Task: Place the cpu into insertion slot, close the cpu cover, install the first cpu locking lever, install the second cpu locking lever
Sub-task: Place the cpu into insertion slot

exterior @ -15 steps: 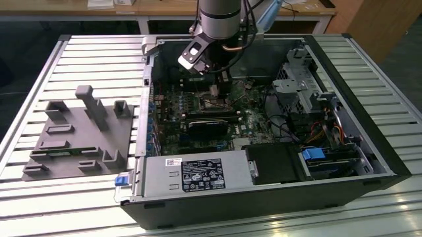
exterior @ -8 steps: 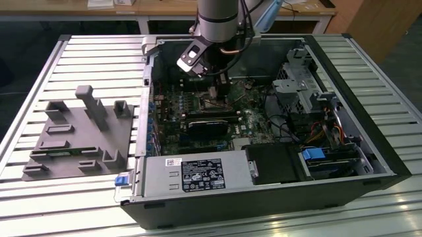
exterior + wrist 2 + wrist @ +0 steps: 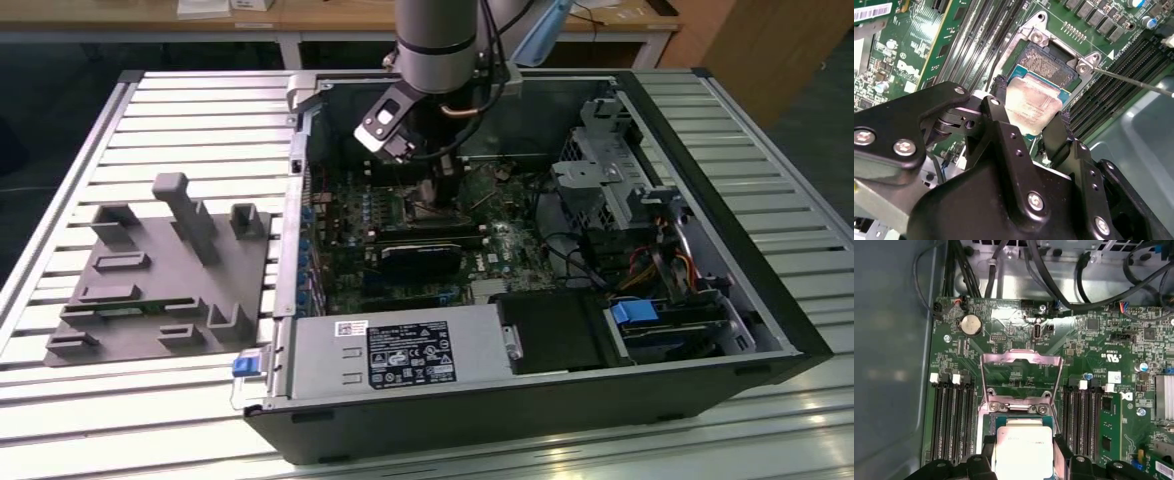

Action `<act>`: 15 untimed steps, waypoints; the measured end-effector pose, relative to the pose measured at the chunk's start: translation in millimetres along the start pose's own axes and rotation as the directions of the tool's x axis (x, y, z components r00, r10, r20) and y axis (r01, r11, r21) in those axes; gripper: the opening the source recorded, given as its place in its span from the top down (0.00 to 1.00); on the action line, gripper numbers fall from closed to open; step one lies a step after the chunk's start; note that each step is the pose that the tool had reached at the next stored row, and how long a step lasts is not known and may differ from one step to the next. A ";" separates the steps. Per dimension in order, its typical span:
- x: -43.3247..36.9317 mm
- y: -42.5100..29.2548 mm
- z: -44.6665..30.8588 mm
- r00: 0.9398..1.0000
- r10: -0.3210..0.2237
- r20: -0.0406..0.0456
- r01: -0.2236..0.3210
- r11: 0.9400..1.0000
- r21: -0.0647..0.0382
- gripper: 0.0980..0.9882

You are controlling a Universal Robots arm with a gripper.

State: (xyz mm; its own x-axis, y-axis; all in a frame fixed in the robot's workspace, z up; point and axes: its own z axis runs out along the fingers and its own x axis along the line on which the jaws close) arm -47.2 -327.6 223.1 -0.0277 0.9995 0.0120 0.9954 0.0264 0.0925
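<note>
In the exterior view the arm (image 3: 438, 40) comes in from 12 o'clock and points almost straight down into the open computer case (image 3: 534, 420). Its gripper (image 3: 447, 190) is low over the circuit board (image 3: 387, 270), toward the case's 12 o'clock half. A grey rack (image 3: 160, 270) sits at 9 o'clock of the case on the slatted table (image 3: 80, 420), and a silver box (image 3: 387, 360) fills the case's 6 o'clock edge. In the second wrist view the two black fingers (image 3: 999, 120) pinch the chip (image 3: 1034, 107) by opposite edges, its dull metal top facing the camera. The chip sits over the near part of the socket (image 3: 1049, 65), whose far half lies bare. Whether the chip touches the socket I cannot tell. A thin lever rod (image 3: 1134, 82) juts out from one socket corner. In the first wrist view the cover (image 3: 1021, 375) is swung open, away from the socket, between two banks of memory slots (image 3: 951, 425), with a coin battery (image 3: 970, 325) beyond it.
</note>
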 end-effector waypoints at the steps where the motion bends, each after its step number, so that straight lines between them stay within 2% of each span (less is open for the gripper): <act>1: 0.0 -0.5 1.2 1.000 0.001 0.000 -0.001 1.000 0.000 0.51; 15: 0.3 -4.3 13.4 1.000 0.013 0.001 -0.013 1.000 0.000 0.51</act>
State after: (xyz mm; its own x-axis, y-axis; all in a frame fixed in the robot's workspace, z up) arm -50.3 -327.3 209.4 -0.0148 0.9998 0.0121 0.9956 0.0137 0.0926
